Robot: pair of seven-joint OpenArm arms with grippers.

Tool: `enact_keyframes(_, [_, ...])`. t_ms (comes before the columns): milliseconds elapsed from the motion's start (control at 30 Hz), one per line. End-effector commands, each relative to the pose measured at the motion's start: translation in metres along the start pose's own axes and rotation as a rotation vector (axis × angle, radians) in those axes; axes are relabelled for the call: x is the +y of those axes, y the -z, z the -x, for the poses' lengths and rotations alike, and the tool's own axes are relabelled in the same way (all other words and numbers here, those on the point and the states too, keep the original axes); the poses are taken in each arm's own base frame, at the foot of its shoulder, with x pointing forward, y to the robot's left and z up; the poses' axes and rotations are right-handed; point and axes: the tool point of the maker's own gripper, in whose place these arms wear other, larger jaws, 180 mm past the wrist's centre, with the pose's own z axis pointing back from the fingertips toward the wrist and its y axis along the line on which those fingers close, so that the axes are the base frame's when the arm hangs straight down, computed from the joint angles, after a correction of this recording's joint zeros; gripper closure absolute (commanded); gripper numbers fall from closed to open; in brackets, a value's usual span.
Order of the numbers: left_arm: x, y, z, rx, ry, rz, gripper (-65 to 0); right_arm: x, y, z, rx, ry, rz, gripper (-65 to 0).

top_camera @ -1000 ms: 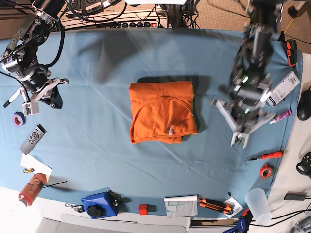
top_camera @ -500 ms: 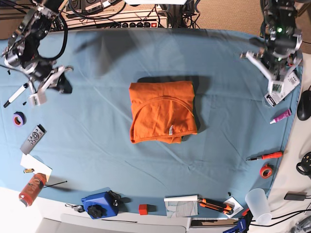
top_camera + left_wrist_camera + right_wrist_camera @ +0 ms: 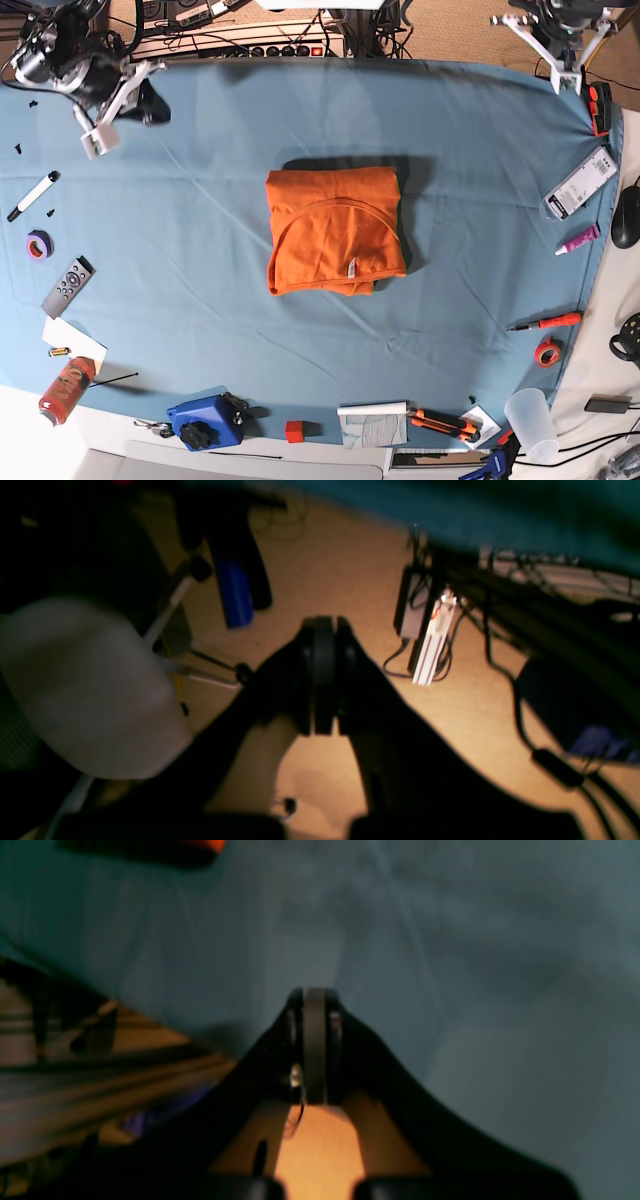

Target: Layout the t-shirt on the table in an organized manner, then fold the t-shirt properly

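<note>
The orange t-shirt (image 3: 335, 232) lies folded into a compact rectangle in the middle of the table (image 3: 190, 250), its white neck label near the front right corner. My left gripper (image 3: 562, 48) is at the table's far right corner, well away from the shirt. In its wrist view the left gripper (image 3: 324, 626) is shut and empty, over the floor beyond the table's edge (image 3: 500, 510). My right gripper (image 3: 148, 103) is at the far left corner. In its wrist view the right gripper (image 3: 314, 996) is shut and empty above the blue cloth (image 3: 475, 965), with a sliver of the t-shirt (image 3: 202, 844) at the top.
A marker (image 3: 33, 196), tape roll (image 3: 39, 244) and remote (image 3: 68, 286) lie along the left edge. A white device (image 3: 583, 183), screwdriver (image 3: 545, 322) and tape (image 3: 547, 352) lie on the right. A blue box (image 3: 205, 423) sits at the front. Cables (image 3: 250, 45) run behind the table.
Both arms have pulled back from the table's sides to its far corners. The left gripper moved from right of the shirt to the far right corner. The shirt has not moved.
</note>
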Motion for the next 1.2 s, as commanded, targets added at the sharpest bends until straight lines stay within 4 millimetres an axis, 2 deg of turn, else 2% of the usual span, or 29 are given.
enact_keyframes(0, [0.001,-0.004,0.003,0.002,0.018,0.001,0.0,0.002,-0.004,-0.001,-0.010,-0.012,-0.004,0.0])
enact_keyframes(167, [-0.005,-0.007,0.025,0.051,0.039,0.039,0.0,0.010,-0.011,0.033,0.081,0.027,-0.019,0.0])
enact_keyframes(333, [-0.003,0.002,0.053,0.128,0.017,0.050,0.0,0.011,-0.018,0.070,0.206,0.042,0.008,0.0])
enact_keyframes(433, [-0.007,0.016,0.075,0.184,-0.011,0.094,0.0,0.018,-0.020,0.096,0.308,0.034,0.010,0.0])
enact_keyframes(567, [-0.014,0.034,0.119,0.307,-0.013,0.177,0.0,0.040,-0.016,0.133,0.441,0.027,-0.057,0.0])
enact_keyframes(667, [-0.012,0.051,0.148,0.388,-0.059,0.181,0.0,0.055,-0.009,0.162,0.540,0.027,-0.108,0.0])
enact_keyframes(800, [-0.013,0.079,0.175,0.463,-0.127,0.191,0.0,0.065,0.000,0.209,0.713,0.011,-0.145,0.0])
enact_keyframes(967, [-0.033,0.129,0.169,0.388,-0.154,0.299,0.0,0.062,0.032,0.243,0.807,-0.031,-0.159,0.0])
enact_keyframes(1067, [-0.046,0.154,0.165,0.377,-0.175,0.348,0.0,0.055,0.052,0.261,0.864,-0.069,-0.156,0.0])
enact_keyframes(1167, [-0.051,0.176,0.162,0.378,-0.186,0.340,0.0,0.047,0.074,0.276,0.914,-0.109,-0.160,0.0])
